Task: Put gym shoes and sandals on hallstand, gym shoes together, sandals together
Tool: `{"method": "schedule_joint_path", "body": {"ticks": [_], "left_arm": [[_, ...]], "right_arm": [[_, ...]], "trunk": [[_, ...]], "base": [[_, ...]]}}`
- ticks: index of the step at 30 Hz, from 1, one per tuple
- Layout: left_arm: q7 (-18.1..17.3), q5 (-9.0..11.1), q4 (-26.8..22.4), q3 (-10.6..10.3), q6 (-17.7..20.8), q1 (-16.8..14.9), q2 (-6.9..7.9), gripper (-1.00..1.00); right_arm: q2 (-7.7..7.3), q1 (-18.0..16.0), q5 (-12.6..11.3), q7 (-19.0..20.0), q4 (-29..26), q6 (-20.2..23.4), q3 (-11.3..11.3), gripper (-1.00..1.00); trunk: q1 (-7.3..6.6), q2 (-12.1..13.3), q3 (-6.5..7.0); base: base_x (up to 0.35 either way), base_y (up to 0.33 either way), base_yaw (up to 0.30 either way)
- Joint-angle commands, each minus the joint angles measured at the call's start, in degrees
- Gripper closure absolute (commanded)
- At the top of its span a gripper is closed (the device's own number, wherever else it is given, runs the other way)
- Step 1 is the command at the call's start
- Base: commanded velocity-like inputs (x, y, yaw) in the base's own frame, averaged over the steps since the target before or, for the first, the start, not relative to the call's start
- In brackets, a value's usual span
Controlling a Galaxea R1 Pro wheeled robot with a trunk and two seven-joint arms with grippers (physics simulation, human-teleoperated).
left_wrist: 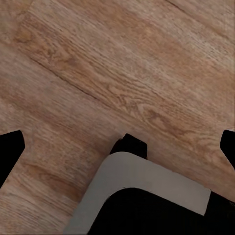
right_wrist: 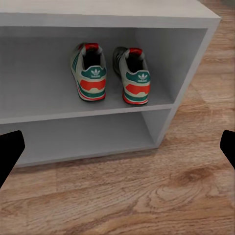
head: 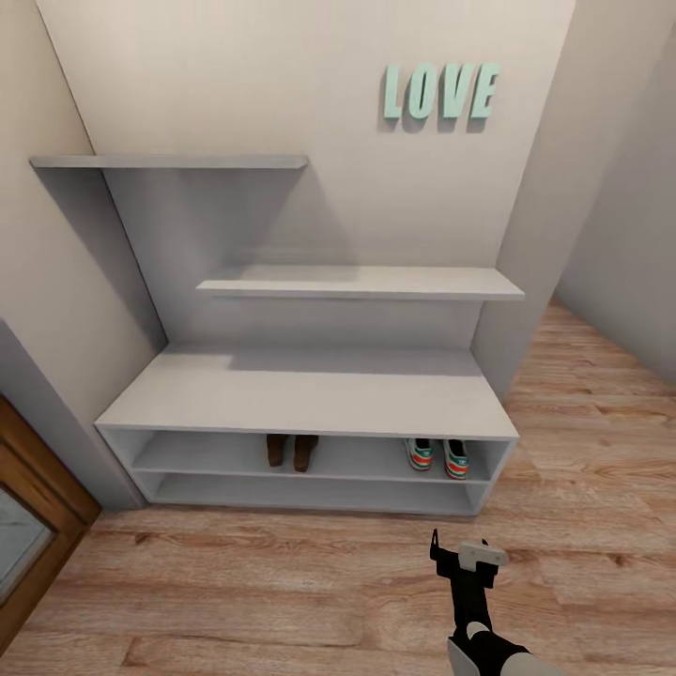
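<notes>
The hallstand (head: 310, 390) stands against the wall ahead of me. The two gym shoes (head: 437, 457) sit side by side on the right of its upper open tier, heels outward. In the right wrist view the pair shows as a left gym shoe (right_wrist: 90, 72) and a right gym shoe (right_wrist: 133, 76). The two sandals (head: 288, 451) stand together on the same tier near the middle. My right gripper (head: 460, 552) hovers open and empty above the corridor floor (head: 282, 582), in front of the gym shoes. My left gripper (left_wrist: 117, 147) is open over bare floor planks (left_wrist: 122, 73).
Two floating shelves (head: 361, 282) hang above the rack, with teal LOVE letters (head: 439, 92) on the wall. A wooden door frame (head: 38, 526) is at the near left. A wall corner (head: 526, 282) stands right of the rack, and the floor runs on past it.
</notes>
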Motion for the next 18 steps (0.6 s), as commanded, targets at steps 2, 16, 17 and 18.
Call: {"method": "schedule_joint_path", "body": {"ticks": [2,16,17,18], "left_arm": [[0.0,0.02,0.08,-0.01,-0.02,1.41,0.01,-1.0],[0.0,0.12,0.16,-0.01,0.01,4.63,0.01,-1.0],[0.0,0.12,0.16,-0.01,-0.01,4.64,0.03,-1.0],[0.0,0.12,0.16,0.01,0.0,4.66,0.04,-1.0]], "right_arm": [[0.0,0.0,0.01,0.0,0.0,0.0,0.0,-1.0],[0.0,0.0,0.0,0.0,0.0,0.0,0.0,-1.0],[0.0,0.0,-0.01,0.0,0.0,0.0,0.0,-1.0],[0.0,0.01,-0.02,0.0,0.0,0.0,0.0,-1.0]], "trunk": [[0.0,0.0,0.0],[0.0,0.0,0.0],[0.0,0.0,0.0],[0.0,0.0,0.0]], "base": [[0.0,0.0,0.0],[0.0,0.0,0.0],[0.0,0.0,0.0],[0.0,0.0,0.0]]}}
